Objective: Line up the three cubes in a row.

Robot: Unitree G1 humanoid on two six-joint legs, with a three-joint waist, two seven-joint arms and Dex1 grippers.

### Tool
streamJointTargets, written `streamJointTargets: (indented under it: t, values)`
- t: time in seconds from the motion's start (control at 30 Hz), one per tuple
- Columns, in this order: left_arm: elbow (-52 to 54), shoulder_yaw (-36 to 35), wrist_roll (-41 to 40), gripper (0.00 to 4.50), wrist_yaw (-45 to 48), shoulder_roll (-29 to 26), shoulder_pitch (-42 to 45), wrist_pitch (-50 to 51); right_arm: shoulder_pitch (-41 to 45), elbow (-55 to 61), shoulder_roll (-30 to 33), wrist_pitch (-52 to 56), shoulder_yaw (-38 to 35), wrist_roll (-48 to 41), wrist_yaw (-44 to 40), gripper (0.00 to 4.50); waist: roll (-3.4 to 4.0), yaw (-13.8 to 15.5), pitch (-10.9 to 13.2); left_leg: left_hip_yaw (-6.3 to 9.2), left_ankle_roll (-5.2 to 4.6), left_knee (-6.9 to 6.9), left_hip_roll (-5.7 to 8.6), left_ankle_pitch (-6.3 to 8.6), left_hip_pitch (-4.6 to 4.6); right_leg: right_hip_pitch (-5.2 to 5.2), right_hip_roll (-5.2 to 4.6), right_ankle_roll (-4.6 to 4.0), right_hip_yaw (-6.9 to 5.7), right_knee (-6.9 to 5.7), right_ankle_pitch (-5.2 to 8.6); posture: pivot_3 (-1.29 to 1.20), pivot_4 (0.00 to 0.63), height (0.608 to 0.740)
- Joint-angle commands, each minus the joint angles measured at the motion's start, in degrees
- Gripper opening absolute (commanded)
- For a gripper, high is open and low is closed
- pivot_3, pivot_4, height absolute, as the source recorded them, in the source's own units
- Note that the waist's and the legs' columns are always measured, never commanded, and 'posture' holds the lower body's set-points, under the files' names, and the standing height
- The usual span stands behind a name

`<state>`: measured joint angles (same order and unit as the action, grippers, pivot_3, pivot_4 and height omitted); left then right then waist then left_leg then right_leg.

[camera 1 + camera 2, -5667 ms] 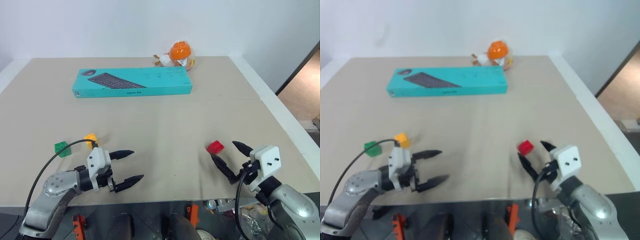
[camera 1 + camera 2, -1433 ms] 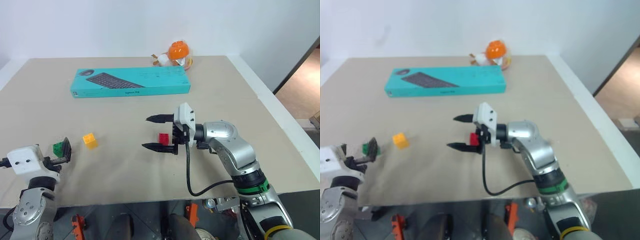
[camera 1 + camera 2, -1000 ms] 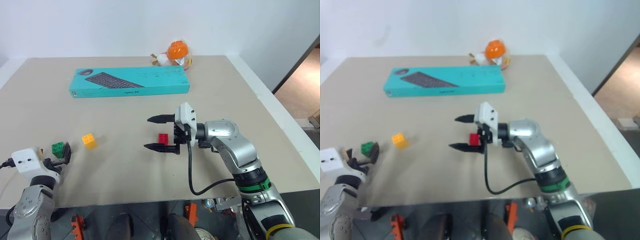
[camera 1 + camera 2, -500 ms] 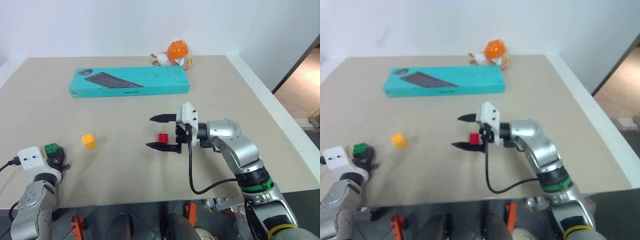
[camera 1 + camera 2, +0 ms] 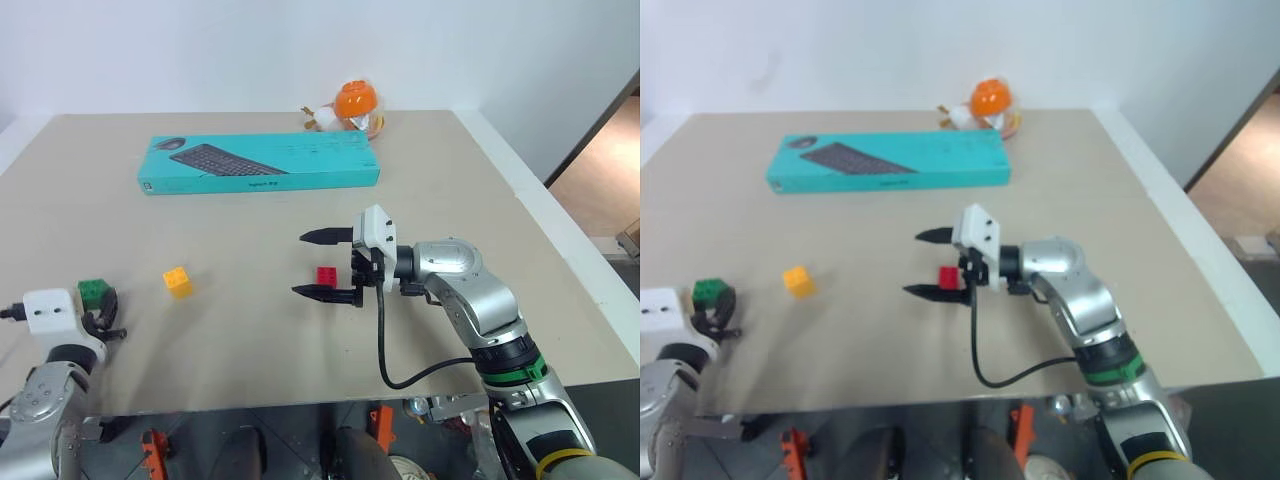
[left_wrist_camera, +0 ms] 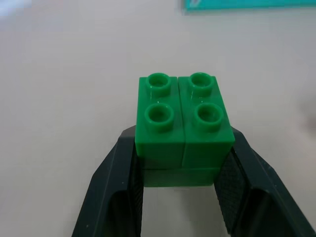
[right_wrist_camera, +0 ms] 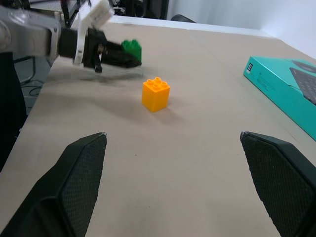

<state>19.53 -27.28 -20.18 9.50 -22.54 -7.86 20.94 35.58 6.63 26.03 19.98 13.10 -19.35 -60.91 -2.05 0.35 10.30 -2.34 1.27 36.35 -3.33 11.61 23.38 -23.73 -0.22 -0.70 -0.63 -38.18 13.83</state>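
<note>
Your left gripper [image 6: 180,170] has its jaws clamped on the green cube [image 6: 183,127], studs facing up, and in the head views it holds that cube [image 5: 95,293] off the table [image 5: 250,230] near the left front edge. The yellow-orange cube [image 5: 177,281] sits on the table just to the right of it, apart from the gripper. Your right gripper [image 5: 325,265] reaches in from the right with its jaws wide apart and level, pointing left; nothing is held. The red cube [image 5: 326,275] rests on the table below that raised gripper, with no finger touching it as far as you can see. The teal keyboard box [image 5: 260,164] lies further back, and the orange-and-white toy [image 5: 356,105] stands at the far edge.
</note>
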Motion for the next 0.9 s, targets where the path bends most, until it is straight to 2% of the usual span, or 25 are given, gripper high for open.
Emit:
streamJointTargets:
  t: [0.03,0.13,0.3,0.5,0.67,0.9]
  values:
    - [6.63,0.41,-1.88,1.34,4.42,-6.04,7.22,-0.96,0.55,2.81,1.09,-0.35,-2.82,-1.44,0.16,4.50,-0.02,0.26,0.01,-0.01,0.00,0.00,0.01,0.00,0.01,0.00,-0.01,-0.01,-0.03,0.00,0.00,0.00,0.150,0.740]
    - [9.17,6.39,-5.39,1.34,11.39,-9.86,12.07,2.24,0.16,3.98,2.83,0.07,-4.23,-2.21,-0.23,4.50,-0.03,0.31,0.01,-0.09,0.10,0.02,0.05,-0.07,0.08,0.00,-0.04,-0.01,-0.10,0.01,-0.03,0.00,0.150,0.740]
    - [8.60,15.00,-10.34,1.34,25.90,-15.62,15.14,4.96,-1.18,6.06,5.70,1.11,-5.86,-2.92,0.31,4.50,-0.04,-0.59,0.01,-0.49,-0.12,-0.03,0.20,0.12,-0.01,-0.10,-0.07,0.27,0.41,0.03,0.01,0.00,0.150,0.740]
    - [-3.45,22.04,-8.50,1.34,43.30,-21.58,22.95,0.34,-3.21,8.88,7.62,2.50,-7.75,-3.00,2.62,4.50,-0.04,-0.70,0.03,-0.59,-0.11,-0.05,0.04,0.16,0.35,-0.52,0.35,0.14,0.41,-0.01,0.04,0.00,0.150,0.740]
    - [-16.60,28.40,-4.34,1.34,56.22,-22.63,32.92,-6.50,-5.27,11.11,8.52,3.28,-8.77,-2.72,4.84,4.50,-0.04,-0.56,0.03,-0.59,-0.09,-0.02,-0.06,0.15,0.36,-0.53,0.61,0.02,0.35,-0.03,0.00,0.00,0.150,0.740]
    - [-30.08,35.74,0.67,1.34,68.17,-18.51,43.96,-14.18,-7.51,13.46,8.90,5.88,-10.36,-5.35,6.43,4.50,-0.04,-0.59,0.03,-0.63,-0.09,0.06,-0.04,0.15,0.56,-0.66,0.63,0.06,0.41,-0.02,-0.01,0.00,0.150,0.740]
